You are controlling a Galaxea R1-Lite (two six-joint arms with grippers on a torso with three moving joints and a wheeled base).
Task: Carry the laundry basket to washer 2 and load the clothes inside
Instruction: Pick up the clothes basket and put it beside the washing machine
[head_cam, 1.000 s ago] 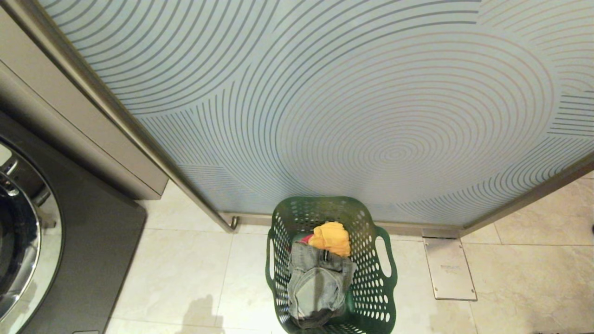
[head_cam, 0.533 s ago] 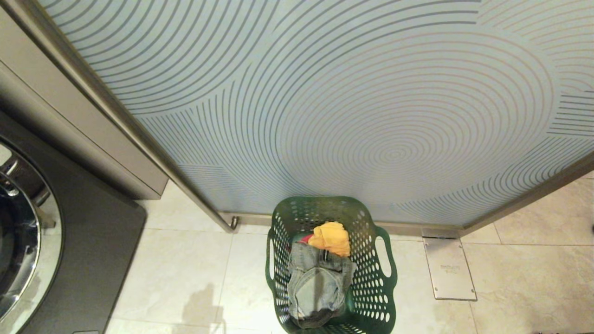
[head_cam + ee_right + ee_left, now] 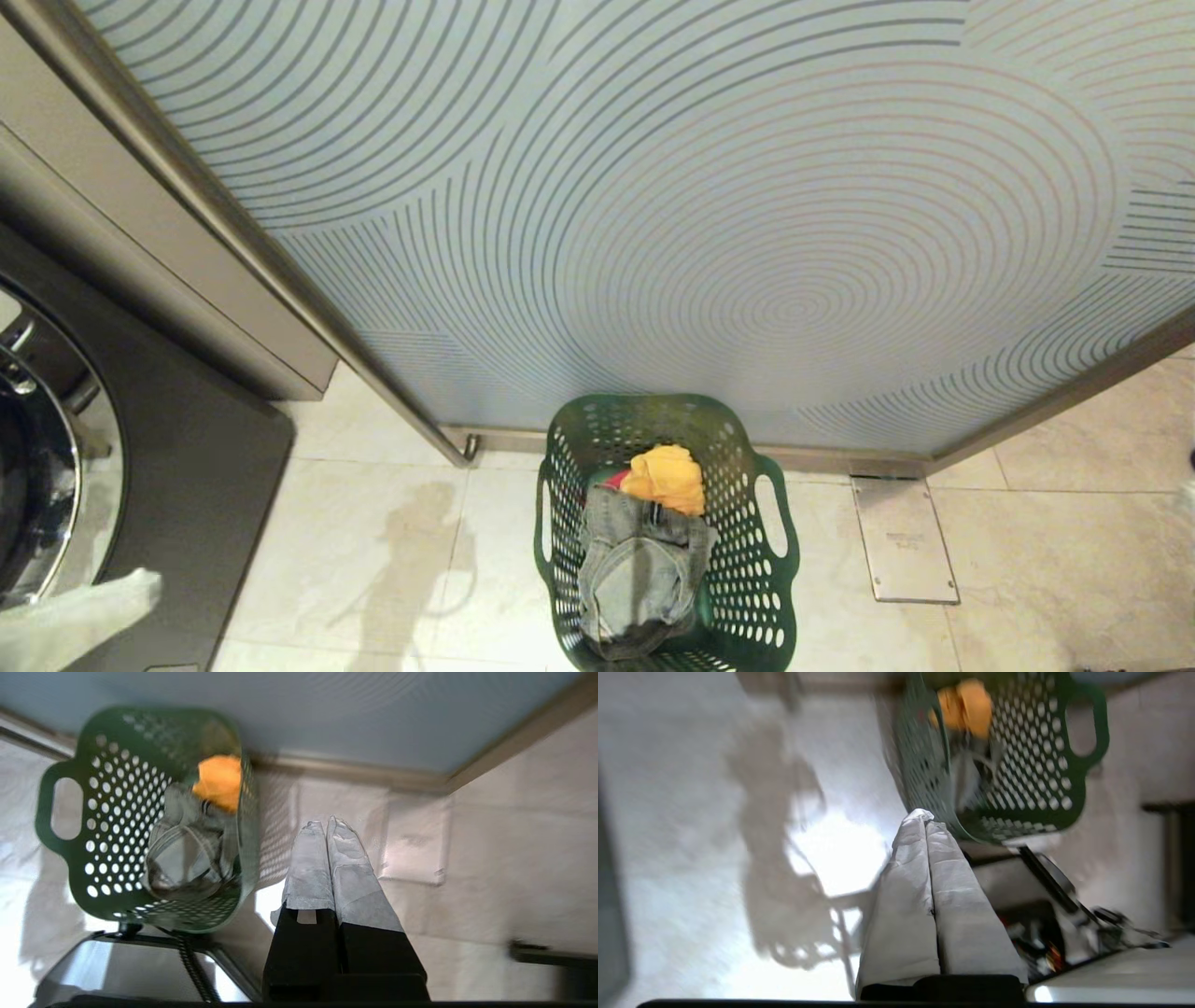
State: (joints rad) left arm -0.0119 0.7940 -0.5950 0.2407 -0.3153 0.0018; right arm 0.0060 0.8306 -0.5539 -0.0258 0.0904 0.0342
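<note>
As seen from the head camera, stood upright on the pale floor tiles (image 3: 355, 551), just in front of the frosted glass panel (image 3: 747, 233) with its pattern of curved lines: laundry basket (image 3: 747, 569), dark green and perforated, with 2 loop handles, neither one gripped. Lay inside as 1 loose bundle: clothes, namely grey jeans (image 3: 635, 579) on the near side, a yellow-orange cloth (image 3: 667, 478) behind them toward the panel, and a red cloth (image 3: 613, 481) barely showing beside the yellow one. Stood well apart from the basket, at the left edge of the view: dark grey washer (image 3: 196, 467) with a chrome-rimmed round door (image 3: 65, 485); could not be told from these views whether washer 1 or 2, since no label showed.

Left gripper (image 3: 925, 817): 2 white-covered fingers pressed flat together, nothing between them; hung above the tiles to the left of the basket, apart from its wall; showed in the head view only as a white tip at the lower left corner, in front of the washer.

Right gripper (image 3: 326, 822): fingers likewise closed on nothing; hung to the right of the basket, clear of it, above the tiles near a metal floor plate (image 3: 904, 541).
</note>
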